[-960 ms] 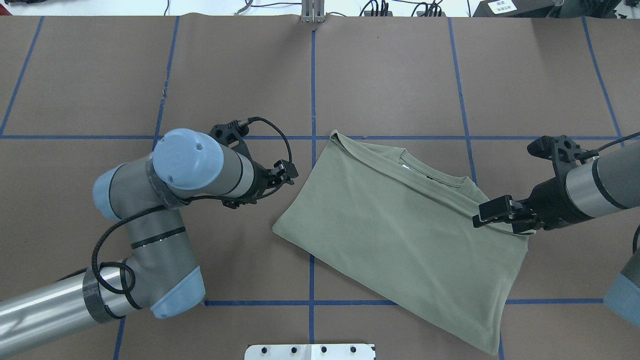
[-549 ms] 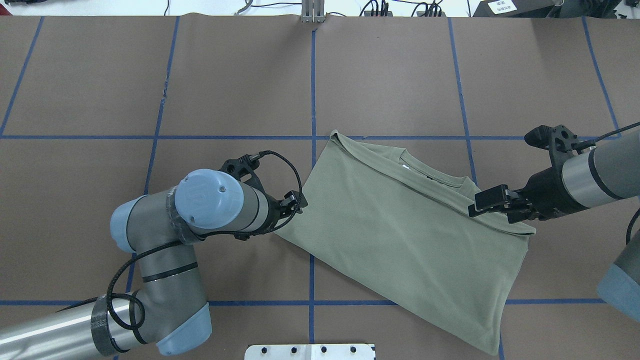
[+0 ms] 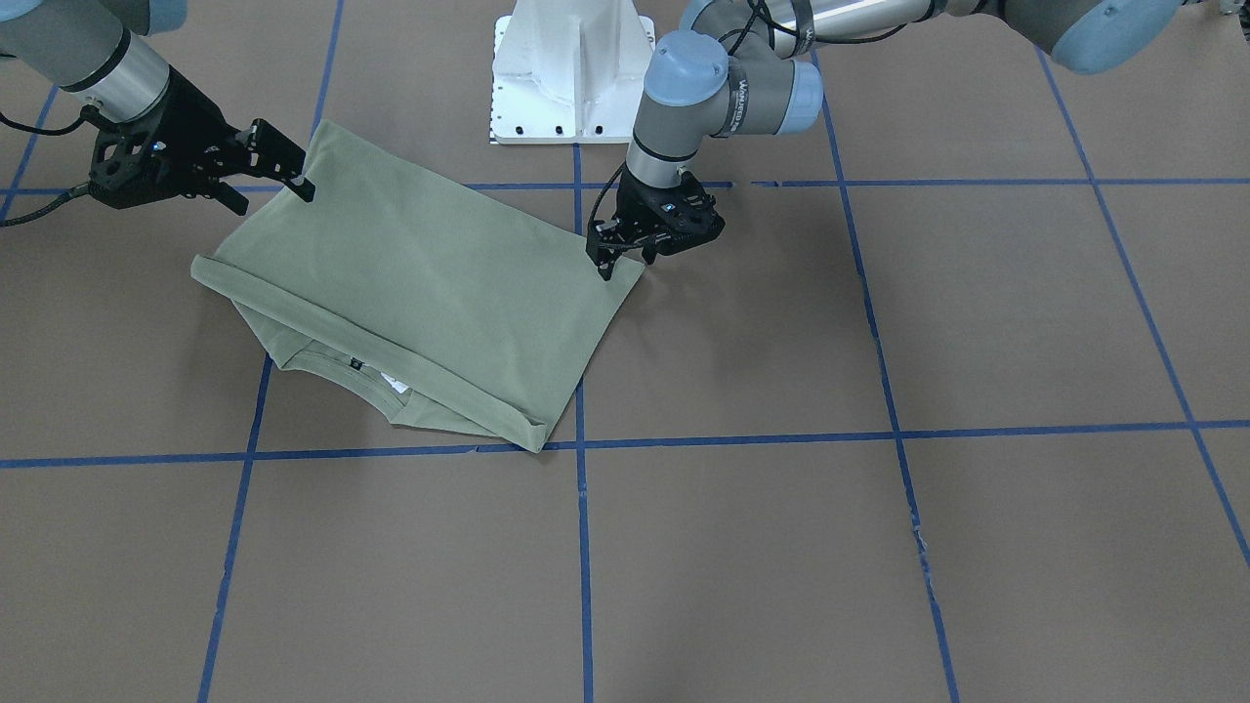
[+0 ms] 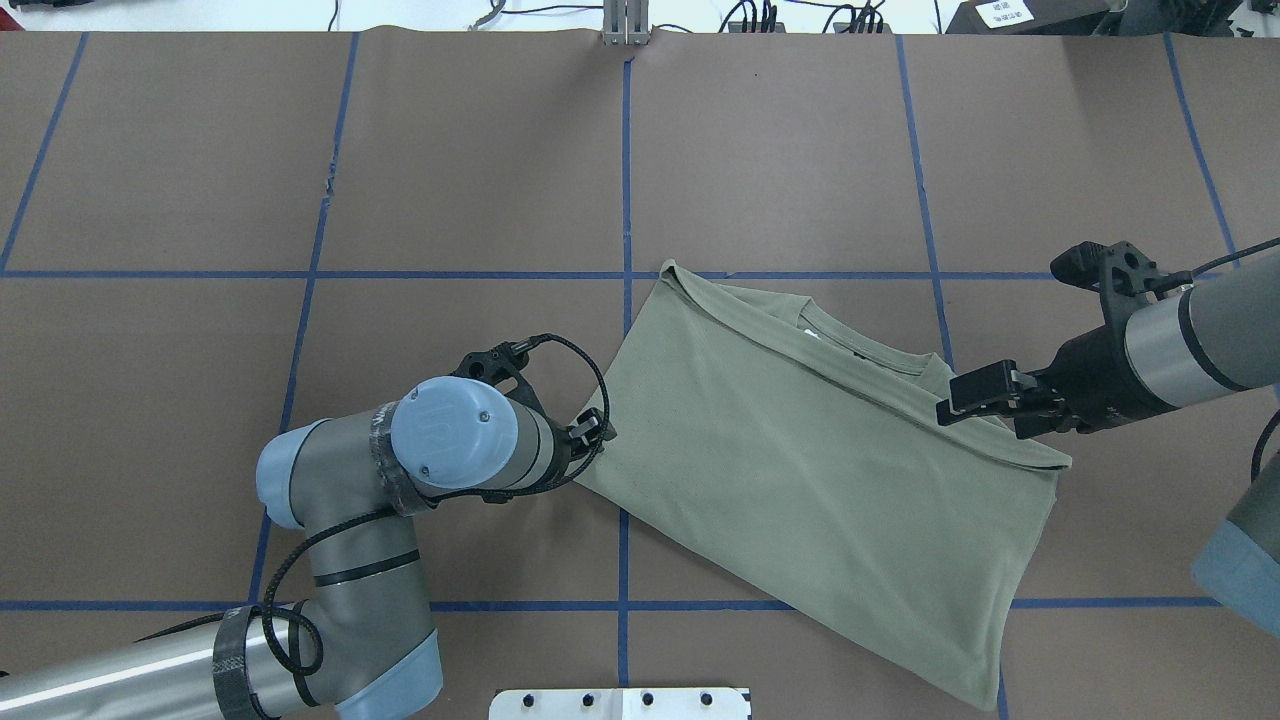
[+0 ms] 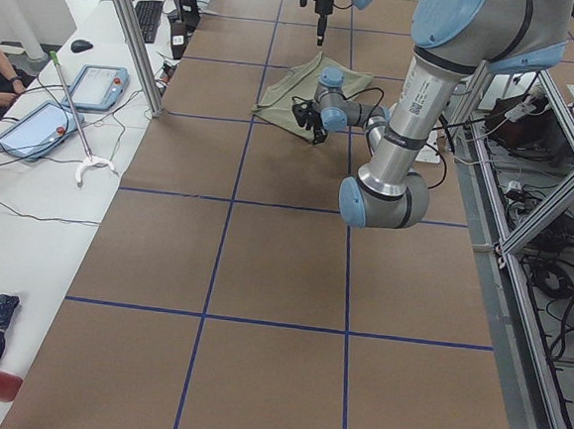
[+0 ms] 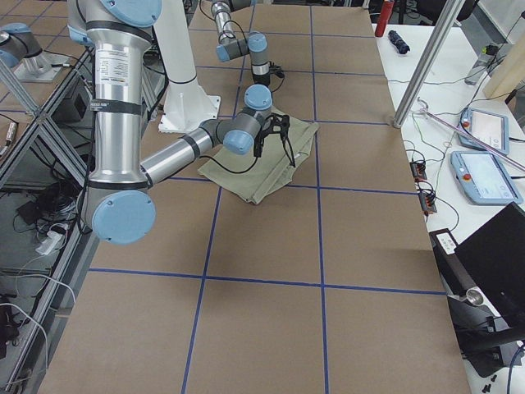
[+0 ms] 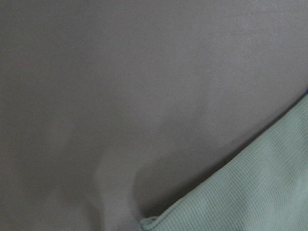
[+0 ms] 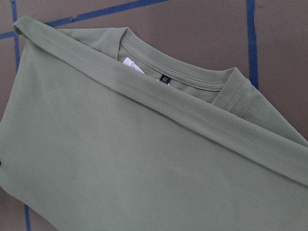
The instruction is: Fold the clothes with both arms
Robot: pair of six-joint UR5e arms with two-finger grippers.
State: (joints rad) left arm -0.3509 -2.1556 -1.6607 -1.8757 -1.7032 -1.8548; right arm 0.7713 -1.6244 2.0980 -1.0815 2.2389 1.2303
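A: What has shifted in the last second?

B: The left pincer [image 4: 597,432] has swung nearer the robot and rightward, from beside the shirt [image 4: 820,480] to its left corner. The right pincer [image 4: 985,412] has eased a little toward the far side, at the shirt's right end.

A: How does the shirt lie?

B: It is folded into a flat oblong on the brown counter [image 4: 480,160], right of centre and set diagonally. Its long axis runs from far-left to near-right. The collar [image 8: 192,82] opens toward the far side, with a white tag [image 8: 132,65] and a small black label [image 8: 164,79] showing inside.

A: And the pincers?

B: Both stand released, fingers parted. The left sits low at the corner, and I cannot tell whether it touches the cloth. The right hovers over the fold's right end, gripping nothing.

A: Room around it?

B: Broad brown counter lies on the far side and to the left. The near-right corner reaches past the near blue tape line [image 4: 700,605], level with the white pedestal plate [image 4: 620,703].

A: Counts?

B: One shirt, one tag, one label, two pincers.
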